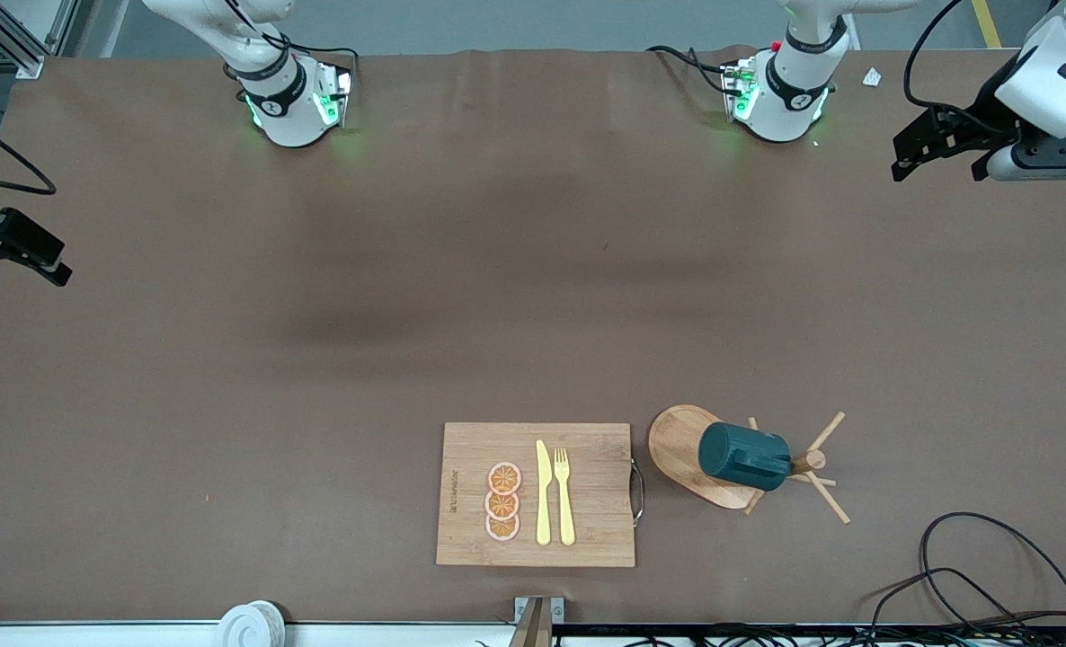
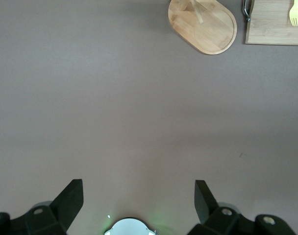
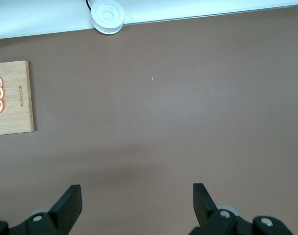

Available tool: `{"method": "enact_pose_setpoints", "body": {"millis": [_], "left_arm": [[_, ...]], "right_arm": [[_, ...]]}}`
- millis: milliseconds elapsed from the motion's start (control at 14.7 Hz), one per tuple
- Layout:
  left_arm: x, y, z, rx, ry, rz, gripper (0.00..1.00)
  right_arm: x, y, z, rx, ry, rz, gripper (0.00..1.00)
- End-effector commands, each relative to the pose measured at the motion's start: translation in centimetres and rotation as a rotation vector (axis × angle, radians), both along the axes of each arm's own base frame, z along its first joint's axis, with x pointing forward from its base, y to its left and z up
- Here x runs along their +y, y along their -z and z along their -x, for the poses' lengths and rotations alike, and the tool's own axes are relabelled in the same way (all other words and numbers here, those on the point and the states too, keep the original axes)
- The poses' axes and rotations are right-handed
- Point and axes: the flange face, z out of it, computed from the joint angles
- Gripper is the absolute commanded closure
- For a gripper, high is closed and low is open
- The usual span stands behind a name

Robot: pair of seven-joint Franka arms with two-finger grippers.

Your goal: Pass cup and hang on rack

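Waiting up in the air over its own end of the table (image 1: 317, 314), the right gripper (image 1: 12, 247) has its 2 fingers (image 3: 68, 203) spread wide apart and holds nothing. It looks like it is parked out of the way. Next comes a bamboo cutting board (image 1: 587, 539), close to the front camera. On it lie 3 orange slices (image 1: 502, 501) in a row, with a yellow knife (image 1: 543, 492) and a yellow fork (image 1: 564, 494) side by side, neat like a set place. Just beside the board, toward the left arm's end, stands the wooden mug rack (image 1: 677, 445). The dark teal cup (image 1: 742, 456) hangs on it, up off the oval base, on 1 of the thin pegs by the post. So the hanging job looks done. Last, the left gripper (image 1: 937, 153) hangs high over its end of the table. Its 2 fingers (image 2: 70, 198) are wide open too and empty, well apart from the cup, as if its work is finished.
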Motion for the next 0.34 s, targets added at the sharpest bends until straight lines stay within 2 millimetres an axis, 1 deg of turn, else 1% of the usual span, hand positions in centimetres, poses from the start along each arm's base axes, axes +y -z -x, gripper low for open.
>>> {"method": "enact_pose_setpoints", "body": {"millis": [0, 272], "left_arm": [[0.31, -0.18, 0.28, -0.018, 0.009, -0.020, 0.00], [0.54, -0.26, 0.25, -0.020, 0.004, -0.034, 0.00]], "right_arm": [[-0.07, -0.23, 0.05, 0.001, 0.005, -0.005, 0.00], [-0.07, -0.23, 0.05, 0.001, 0.004, -0.005, 0.00]]}}
